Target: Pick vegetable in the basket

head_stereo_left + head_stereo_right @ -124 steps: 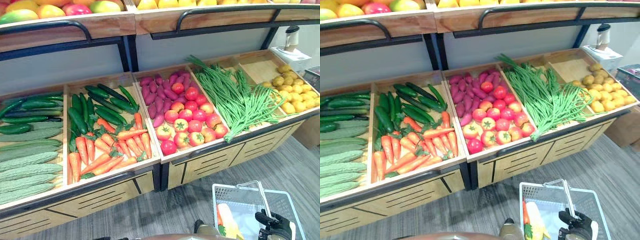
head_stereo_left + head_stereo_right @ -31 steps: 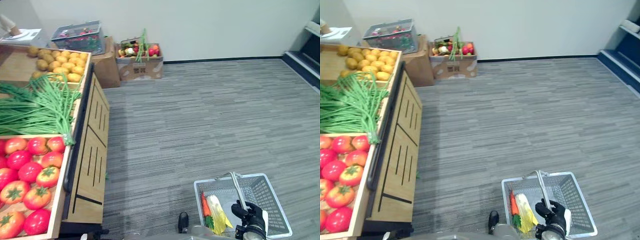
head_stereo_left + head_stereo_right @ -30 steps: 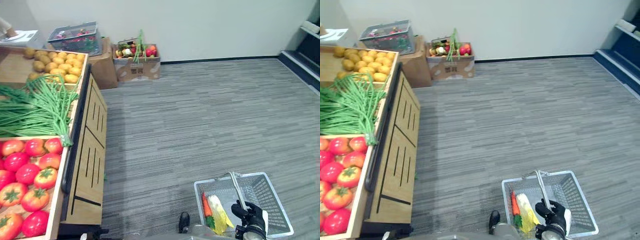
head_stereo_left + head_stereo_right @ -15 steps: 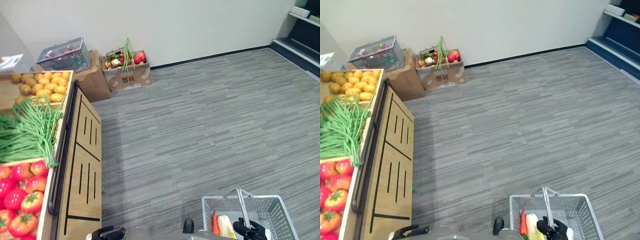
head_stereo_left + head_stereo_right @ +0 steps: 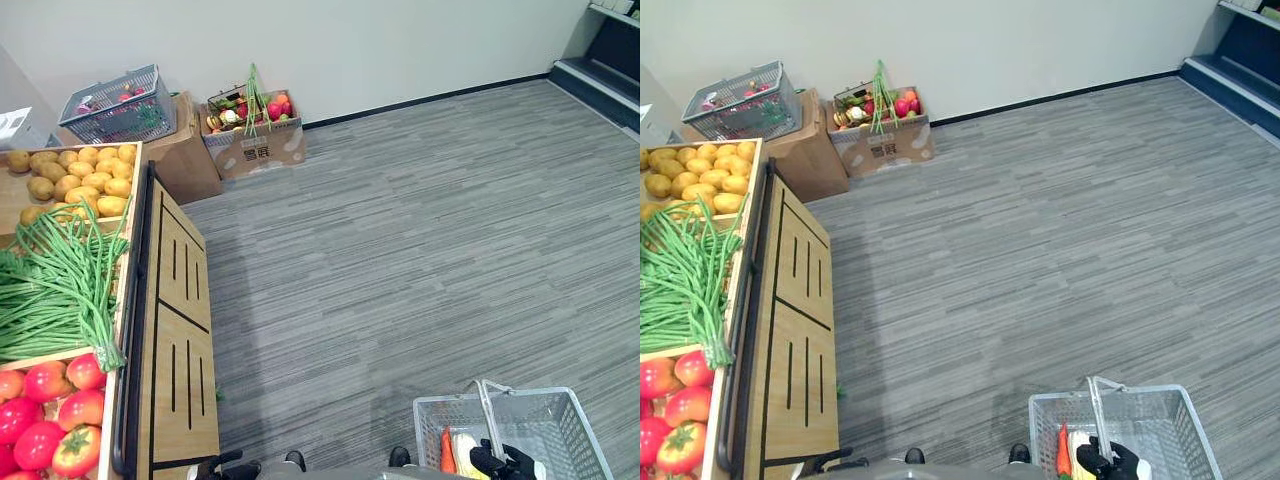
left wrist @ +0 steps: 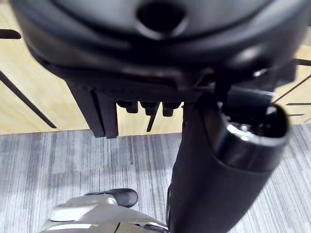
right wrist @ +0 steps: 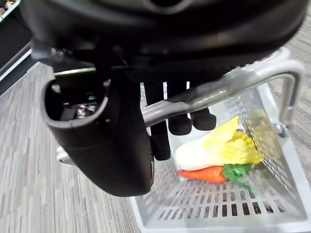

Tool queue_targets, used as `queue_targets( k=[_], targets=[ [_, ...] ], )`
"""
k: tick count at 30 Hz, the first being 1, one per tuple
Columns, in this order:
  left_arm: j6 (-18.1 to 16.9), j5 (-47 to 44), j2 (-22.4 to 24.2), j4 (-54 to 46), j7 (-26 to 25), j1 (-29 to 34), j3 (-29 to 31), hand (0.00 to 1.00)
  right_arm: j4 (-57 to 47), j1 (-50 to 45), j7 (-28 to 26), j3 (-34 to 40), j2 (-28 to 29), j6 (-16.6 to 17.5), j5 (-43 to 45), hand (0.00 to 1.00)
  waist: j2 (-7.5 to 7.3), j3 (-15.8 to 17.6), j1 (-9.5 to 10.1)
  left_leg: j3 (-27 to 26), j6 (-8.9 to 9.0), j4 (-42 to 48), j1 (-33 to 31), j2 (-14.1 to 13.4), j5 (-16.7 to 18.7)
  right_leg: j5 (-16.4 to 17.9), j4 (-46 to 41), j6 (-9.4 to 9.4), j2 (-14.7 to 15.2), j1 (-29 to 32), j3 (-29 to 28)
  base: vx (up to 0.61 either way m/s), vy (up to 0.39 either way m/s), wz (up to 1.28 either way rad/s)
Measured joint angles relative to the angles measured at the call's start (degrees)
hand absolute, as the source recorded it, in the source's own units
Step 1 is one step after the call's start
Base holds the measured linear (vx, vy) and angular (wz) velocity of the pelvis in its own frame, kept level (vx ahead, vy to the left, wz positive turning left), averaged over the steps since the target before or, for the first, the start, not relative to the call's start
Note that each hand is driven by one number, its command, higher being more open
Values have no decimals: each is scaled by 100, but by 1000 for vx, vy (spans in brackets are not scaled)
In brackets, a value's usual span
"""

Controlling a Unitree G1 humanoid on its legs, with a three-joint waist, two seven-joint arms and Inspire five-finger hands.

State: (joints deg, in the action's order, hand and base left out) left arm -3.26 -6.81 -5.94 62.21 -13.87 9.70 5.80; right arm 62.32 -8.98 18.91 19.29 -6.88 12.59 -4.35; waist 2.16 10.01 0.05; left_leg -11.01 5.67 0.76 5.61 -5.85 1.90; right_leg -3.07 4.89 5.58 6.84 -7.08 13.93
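One robot hand (image 7: 121,145) around basket handle (image 7: 233,85)

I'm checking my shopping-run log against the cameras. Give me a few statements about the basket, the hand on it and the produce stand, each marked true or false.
1. The right hand is curled round the basket handle. True.
2. The basket is empty. False: a carrot and a pale leafy vegetable lie in it.
3. The basket sits on the wooden stand. False: it is held by its handle over the grey floor, to the right of the stand.
4. On the stand, the long green beans lie between the tomatoes and the potatoes. True.
5. The cardboard box by the wall is empty. False: it holds mixed produce.
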Motion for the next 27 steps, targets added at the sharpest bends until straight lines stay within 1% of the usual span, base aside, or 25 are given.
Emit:
queue_targets(
  k=[7,10,12,16,19,21,27],
  targets=[
    [86,-667,-13,173,198,8,32,100,198,134,-272,-16,24,22,65,0,-12,-47,5,28,1,-58,130,-37,0,33,0,36,-42,-110,22,20,6,2],
    [97,-995,-23,260,344,17,36,100,294,134,-394,-18,103,20,135,0,-42,-112,10,65,-2,-87,146,-53,0,62,3,25,-47,-110,44,-100,12,3],
    [108,-1196,-22,374,448,47,36,100,365,69,-495,-22,172,19,260,0,-91,-190,10,81,-6,-163,154,-69,-61,76,9,37,-57,-100,72,-115,8,5],
    [159,-1530,-33,452,474,84,39,100,440,-32,-634,-25,228,1,599,0,-143,-289,6,134,30,-273,150,-87,-138,88,25,31,-97,-79,140,-48,-4,8],
    [207,-1645,-15,472,505,95,146,100,498,-72,-726,-27,225,1,887,0,-157,-312,5,171,54,-332,149,-98,-161,91,25,25,-124,-58,149,-8,0,2],
    [205,-1644,-11,593,511,61,241,100,600,-66,-792,-36,231,0,1052,0,-174,-362,-2,162,39,-367,131,-120,-189,78,24,-9,-155,-9,142,17,0,-1],
    [167,-1643,-20,675,434,6,246,100,617,-67,-974,-55,250,-78,1342,0,-171,-397,-6,128,70,-415,157,-150,-176,85,15,-21,-204,0,144,44,9,-2]
  ],
)
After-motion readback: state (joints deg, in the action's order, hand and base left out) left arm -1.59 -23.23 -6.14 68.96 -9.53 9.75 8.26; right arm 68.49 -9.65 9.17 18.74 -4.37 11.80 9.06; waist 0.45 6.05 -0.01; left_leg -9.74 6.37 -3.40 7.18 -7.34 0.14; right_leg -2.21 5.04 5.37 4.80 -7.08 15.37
